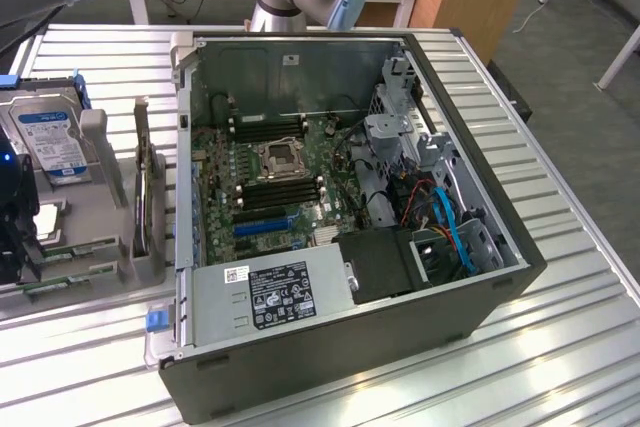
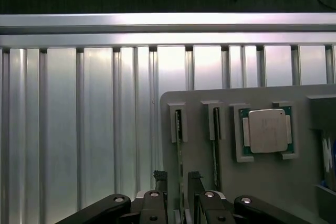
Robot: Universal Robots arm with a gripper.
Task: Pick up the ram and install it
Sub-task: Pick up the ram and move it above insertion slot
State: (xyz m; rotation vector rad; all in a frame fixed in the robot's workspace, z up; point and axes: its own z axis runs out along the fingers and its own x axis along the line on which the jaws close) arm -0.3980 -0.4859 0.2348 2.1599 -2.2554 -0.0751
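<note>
Two ram sticks stand on edge in slots of a grey holder [image 2: 294, 182]. One ram stick [image 2: 179, 140] runs between my fingertips, the other ram stick [image 2: 216, 145] lies just beside it. My gripper [image 2: 177, 182] hangs low over the first stick, open, one finger [image 2: 160, 179] on each side with a small gap. In the exterior view the gripper [image 1: 15, 237] is at the far left over the holder, where the green ram edges [image 1: 80, 248] show. The open computer case [image 1: 480, 207] holds the motherboard with black memory slots [image 1: 275, 192].
A square silver processor chip [image 2: 266, 130] sits in the holder next to the ram. A blue-labelled hard drive [image 1: 50, 142] leans at the holder's back. Ribbed metal table [image 2: 79, 129] surrounds the holder. The power supply [image 1: 270, 292] fills the case's near side.
</note>
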